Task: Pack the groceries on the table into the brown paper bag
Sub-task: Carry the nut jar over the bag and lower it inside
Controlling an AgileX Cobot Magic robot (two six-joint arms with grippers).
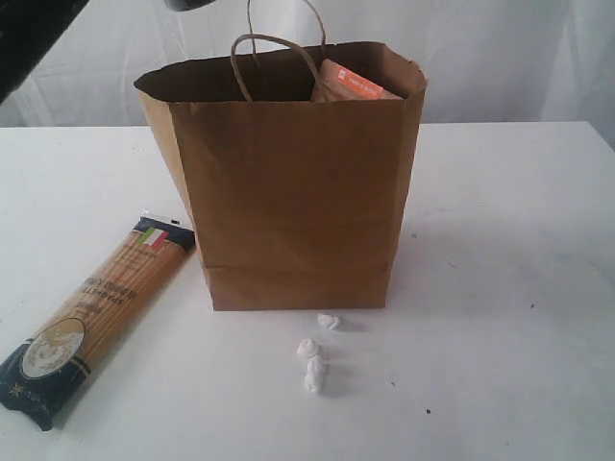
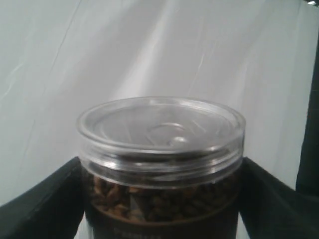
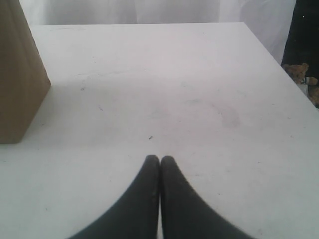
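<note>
Scraps, white and crumpled (image 1: 317, 357), lie nearest on the bench (image 1: 500, 288); spaghetti packet (image 1: 96, 307) flat at left beside the upright brown paper bag (image 1: 298, 211), orange-label pouch (image 1: 351, 84) poking out on top; left claw (image 2: 159, 199) spread wide, clamping a clear-lidded jar (image 2: 160, 134); right claw (image 3: 160, 162) pinched shut, empty, low over the bench

Nothing is reading as clear words. The spaghetti packet (image 1: 96, 312) is carrying a small green, white and red flag near its far end, dark lettering along its middle blurring past reading, and a pale round emblem on its dark blue end. The pouch (image 1: 351, 84) in the bag (image 1: 288, 192) is showing white print on an orange label, too small to read. The jar (image 2: 162, 164) is bearing faint, illegible lettering
</note>
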